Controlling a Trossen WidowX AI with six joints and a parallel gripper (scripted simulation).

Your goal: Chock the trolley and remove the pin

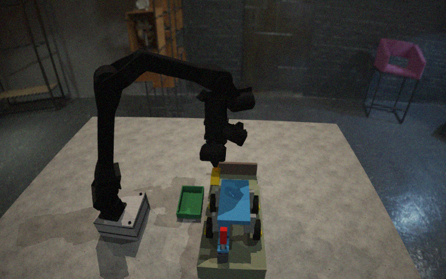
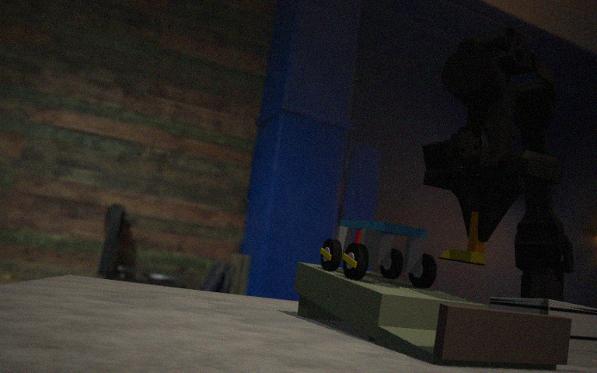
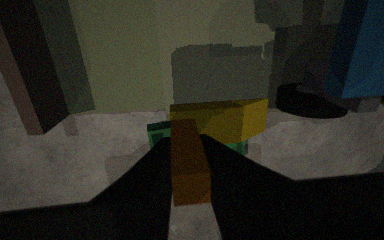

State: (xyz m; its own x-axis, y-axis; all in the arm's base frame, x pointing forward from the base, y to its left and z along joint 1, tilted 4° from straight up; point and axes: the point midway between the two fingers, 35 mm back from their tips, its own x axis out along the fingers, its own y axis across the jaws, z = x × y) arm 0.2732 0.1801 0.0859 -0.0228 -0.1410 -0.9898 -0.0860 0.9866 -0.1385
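Note:
My gripper [image 1: 215, 165] [image 2: 479, 233] [image 3: 184, 143] is shut on the orange handle [image 2: 473, 228] [image 3: 190, 165] of the yellow chock [image 1: 215, 176] [image 2: 466, 256] [image 3: 252, 121]. The chock hangs in the air above the ramp's near-arm edge, beyond the trolley's downhill end, touching nothing below. The blue-topped trolley [image 1: 234, 200] [image 2: 382, 227] [image 3: 362, 55] stands on the ramp [image 1: 244, 256] [image 2: 339, 285] [image 3: 120, 60]. The red-headed stop pin [image 1: 223, 235] [image 2: 357, 235] stands in its holder at the uphill end. The green tray [image 1: 190, 202] [image 3: 152, 131] is empty and partly hidden behind the chock in the wrist view.
A brown end board [image 1: 237, 168] [image 2: 501, 336] [image 3: 30, 75] stands across the ramp's low end, close to the chock in the top view. The tray lies between the arm's base [image 1: 123, 217] and the ramp. The trolley's black wheels flank its body.

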